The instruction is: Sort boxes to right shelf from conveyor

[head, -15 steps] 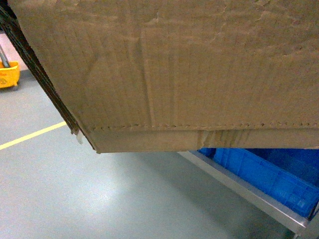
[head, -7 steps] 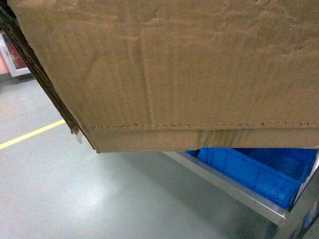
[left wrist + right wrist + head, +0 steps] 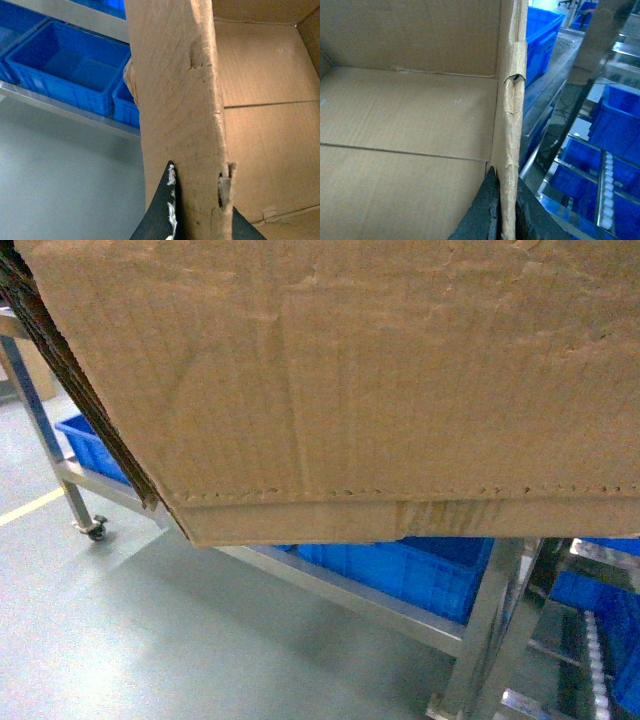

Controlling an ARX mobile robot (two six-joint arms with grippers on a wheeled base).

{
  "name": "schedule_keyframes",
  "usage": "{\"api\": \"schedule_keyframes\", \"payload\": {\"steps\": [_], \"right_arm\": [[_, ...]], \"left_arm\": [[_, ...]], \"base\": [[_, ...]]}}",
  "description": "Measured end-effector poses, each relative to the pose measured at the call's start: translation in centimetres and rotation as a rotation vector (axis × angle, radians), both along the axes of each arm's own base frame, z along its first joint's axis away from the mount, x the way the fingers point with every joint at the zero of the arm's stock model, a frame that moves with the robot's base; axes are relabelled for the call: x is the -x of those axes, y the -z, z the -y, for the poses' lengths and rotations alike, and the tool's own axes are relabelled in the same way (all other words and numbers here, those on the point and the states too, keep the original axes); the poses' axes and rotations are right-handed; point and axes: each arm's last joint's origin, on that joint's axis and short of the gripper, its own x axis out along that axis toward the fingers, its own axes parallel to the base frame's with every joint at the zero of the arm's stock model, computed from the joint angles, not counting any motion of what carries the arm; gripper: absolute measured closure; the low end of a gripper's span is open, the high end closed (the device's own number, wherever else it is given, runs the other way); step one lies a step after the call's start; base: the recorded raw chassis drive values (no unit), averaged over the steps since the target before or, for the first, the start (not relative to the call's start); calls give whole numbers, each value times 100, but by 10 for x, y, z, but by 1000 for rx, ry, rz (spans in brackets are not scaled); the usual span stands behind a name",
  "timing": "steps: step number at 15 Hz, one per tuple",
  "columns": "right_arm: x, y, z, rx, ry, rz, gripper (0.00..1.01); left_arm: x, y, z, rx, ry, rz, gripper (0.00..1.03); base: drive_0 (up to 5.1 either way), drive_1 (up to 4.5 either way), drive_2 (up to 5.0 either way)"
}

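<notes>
Where a grey floor point(image 3: 150, 640) runs under steel racks point(image 3: 480, 630) loaded with blue crates point(image 3: 400, 570), the box point(image 3: 350, 380) is held aloft, its side walls clamped by the left pincer point(image 3: 197, 215) and right pincer point(image 3: 506, 215).

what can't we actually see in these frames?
- Head view: the cardboard box fills most of the frame, hiding both arms and whatever lies behind it.
- Shelf: only lower rails, one caster and blue crates show; upper tiers hidden by the box.
- Left tool: only finger tips show, straddling the box wall; the rest is cut off by the bottom edge.
- Right tool: same.
- Conveyor: only a stretch of roller track shows, in the head and right wrist views.
</notes>
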Motion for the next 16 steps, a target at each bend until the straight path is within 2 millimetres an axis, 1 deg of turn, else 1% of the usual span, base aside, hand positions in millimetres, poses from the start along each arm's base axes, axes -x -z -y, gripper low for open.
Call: {"api": "schedule_keyframes", "payload": {"steps": [5, 16], "right_arm": [[0, 0, 0, 0, 0, 0, 97], [0, 0, 0, 0, 2, 0, 97]], "left_arm": [[0, 0, 0, 0, 0, 0, 99], [0, 0, 0, 0, 2, -1, 99]], "base": [[-154, -154, -154], [-86, -86, -86]]}}
